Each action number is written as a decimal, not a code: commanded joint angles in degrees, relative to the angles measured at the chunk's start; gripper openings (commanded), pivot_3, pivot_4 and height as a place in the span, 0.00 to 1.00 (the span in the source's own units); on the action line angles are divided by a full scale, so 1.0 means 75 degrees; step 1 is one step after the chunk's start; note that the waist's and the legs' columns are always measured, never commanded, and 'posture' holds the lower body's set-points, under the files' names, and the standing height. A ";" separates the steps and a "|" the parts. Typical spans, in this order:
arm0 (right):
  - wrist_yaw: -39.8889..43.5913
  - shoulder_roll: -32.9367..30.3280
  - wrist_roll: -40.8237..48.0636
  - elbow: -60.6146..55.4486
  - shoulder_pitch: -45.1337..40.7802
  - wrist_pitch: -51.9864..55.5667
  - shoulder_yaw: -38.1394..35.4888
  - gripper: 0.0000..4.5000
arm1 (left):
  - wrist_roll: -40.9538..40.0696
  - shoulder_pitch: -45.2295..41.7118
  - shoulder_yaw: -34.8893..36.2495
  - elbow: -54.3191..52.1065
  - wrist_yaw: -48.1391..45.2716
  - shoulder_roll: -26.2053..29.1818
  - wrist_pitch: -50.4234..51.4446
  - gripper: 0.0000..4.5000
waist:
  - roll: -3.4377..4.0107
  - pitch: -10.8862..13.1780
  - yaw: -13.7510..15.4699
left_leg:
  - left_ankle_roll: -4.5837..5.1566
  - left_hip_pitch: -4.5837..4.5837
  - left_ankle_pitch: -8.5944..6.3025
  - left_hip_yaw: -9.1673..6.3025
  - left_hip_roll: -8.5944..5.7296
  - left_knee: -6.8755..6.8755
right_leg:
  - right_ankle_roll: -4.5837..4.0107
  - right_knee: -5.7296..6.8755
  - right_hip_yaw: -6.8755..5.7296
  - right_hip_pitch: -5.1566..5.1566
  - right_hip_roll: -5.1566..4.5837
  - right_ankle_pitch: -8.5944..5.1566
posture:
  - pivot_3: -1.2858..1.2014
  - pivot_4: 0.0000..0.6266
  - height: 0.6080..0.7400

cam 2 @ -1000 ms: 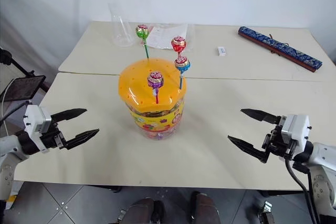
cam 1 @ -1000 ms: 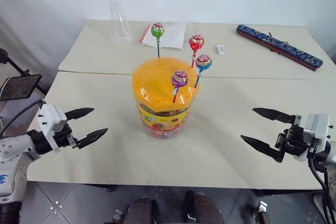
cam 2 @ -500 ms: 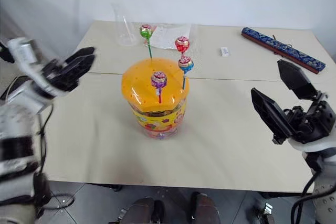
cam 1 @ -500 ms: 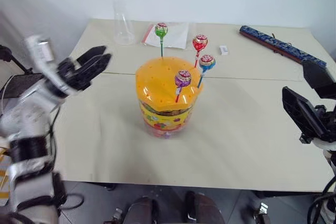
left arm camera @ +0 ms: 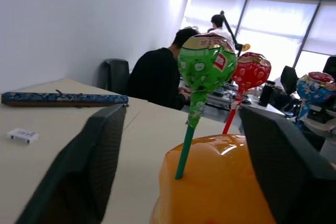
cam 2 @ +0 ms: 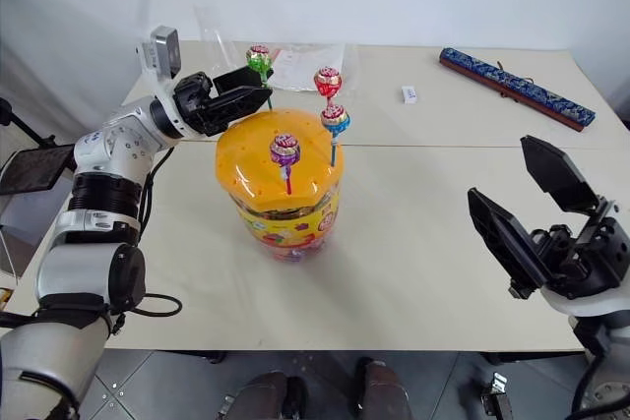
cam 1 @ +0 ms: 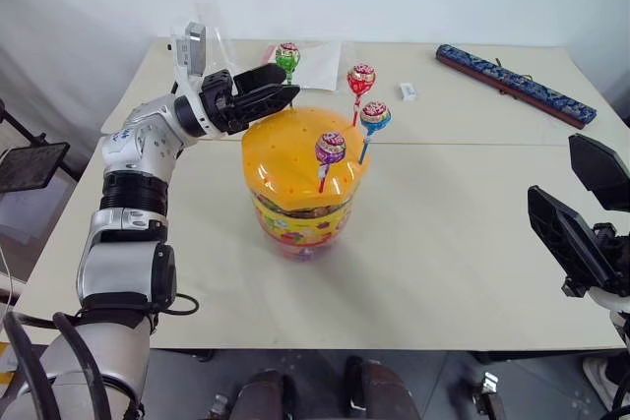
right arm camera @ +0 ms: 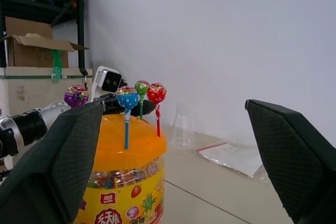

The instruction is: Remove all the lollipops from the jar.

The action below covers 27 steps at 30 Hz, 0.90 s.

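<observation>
Green lollipop [left arm camera: 206, 62] stands between the open left pincer [cam 1: 268, 86] fingers, stick ungripped, lined up for pulling from jar [cam 1: 300, 189]; right pincer [cam 1: 583, 206] wide open, empty.

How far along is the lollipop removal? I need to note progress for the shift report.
Done: nothing yet; all four lollipops stand in the jar lid: green lollipop, red lollipop, blue lollipop, purple lollipop.
In hand: the left gripper has its fingers on either side of the green one's stick, not closed on it.
Left: pulling all four. The right gripper waits open, off to the side.
</observation>
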 commanded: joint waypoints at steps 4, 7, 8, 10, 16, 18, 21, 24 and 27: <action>0.0116 0.0130 -0.0103 -0.0399 0.0226 -0.0346 -0.0108 1.00 | 0.0237 -0.0434 0.0117 0.0064 -0.0137 -0.0185 -0.0056 0.31 | -0.0002 0.0001 0.0033 | 0.0006 -0.0001 -0.0002 -0.0002 -0.0005 0.0002 | 0.0000 0.0000 0.0002 0.0000 -0.0007 0.0000 | 0.52 0.24 1.00; 0.0147 0.0141 -0.0173 -0.0442 0.0243 -0.0415 -0.0005 1.00 | 0.0291 -0.0517 0.0187 0.0197 -0.0159 -0.0233 -0.0086 0.12 | -0.0002 0.0001 0.0022 | 0.0008 -0.0001 -0.0003 -0.0002 -0.0005 0.0002 | 0.0001 0.0001 0.0002 -0.0001 -0.0006 0.0000 | 0.52 0.24 1.00; 0.0156 0.0135 -0.0185 -0.0435 0.0220 -0.0426 0.0033 1.00 | 0.0268 -0.0573 0.0263 0.0237 -0.0103 -0.0268 -0.0085 0.05 | -0.0002 0.0001 0.0021 | 0.0008 -0.0001 -0.0003 -0.0002 -0.0004 0.0002 | 0.0001 0.0001 0.0002 -0.0001 -0.0005 0.0000 | 0.52 0.24 1.00; 0.0297 0.0062 -0.0185 -0.0396 0.0216 -0.0412 0.0087 1.00 | -0.0053 -0.0759 0.0635 0.0236 0.0116 -0.0414 0.0107 0.00 | -0.0002 0.0001 0.0020 | 0.0008 -0.0001 -0.0003 -0.0002 -0.0004 0.0002 | 0.0001 0.0003 0.0002 -0.0001 -0.0005 0.0000 | 0.52 0.24 1.00; 0.1044 -0.0660 -0.0740 0.0220 -0.0769 0.0017 0.1133 1.00 | -0.1010 -0.0989 0.1809 -0.0678 0.1064 -0.0144 0.1212 0.00 | -0.0011 0.0007 -0.0059 | 0.0012 -0.0001 -0.0005 -0.0004 -0.0004 0.0005 | 0.0003 0.0001 0.0005 -0.0001 -0.0008 0.0001 | 0.52 0.24 1.00; 0.1272 -0.0866 -0.0863 0.0388 -0.1068 0.0102 0.1375 1.00 | -0.1078 -0.0772 0.1941 -0.1053 0.1253 0.0028 0.1340 0.00 | -0.0010 0.0006 -0.0149 | 0.0013 0.0017 -0.0006 0.0019 -0.0001 -0.0001 | 0.0003 0.0009 0.0027 -0.0003 -0.0007 0.0001 | 0.52 0.24 1.00; 0.2648 -0.1675 -0.1503 0.0955 -0.1762 0.0287 0.2272 1.00 | 0.0133 0.0211 0.1628 -0.1447 0.2253 0.1150 0.1110 0.00 | -0.0005 0.0004 -0.0212 | 0.0002 0.0041 -0.0010 0.0017 0.0008 -0.0003 | 0.0003 0.0047 0.0039 -0.0002 -0.0004 0.0001 | 0.52 0.24 1.00; 0.3594 -0.2118 -0.1542 0.1481 -0.2301 0.0556 0.2844 1.00 | 0.1421 0.1823 0.0828 -0.2744 0.3304 0.2597 0.1993 0.00 | -0.0004 0.0006 -0.0377 | -0.0001 0.0078 -0.0010 0.0061 0.0016 -0.0026 | 0.0000 0.0059 0.0069 -0.0006 0.0004 -0.0001 | 0.52 0.24 1.00; 0.3983 -0.2032 -0.1664 0.1887 -0.2684 0.0567 0.3156 1.00 | 0.0718 0.4262 0.1893 -0.4946 0.3779 0.3275 0.3923 0.00 | -0.0028 0.0016 -0.0353 | -0.0013 0.0054 -0.0019 0.0053 0.0037 -0.0012 | -0.0002 0.0081 0.0097 -0.0029 0.0005 -0.0003 | 0.52 0.24 1.00</action>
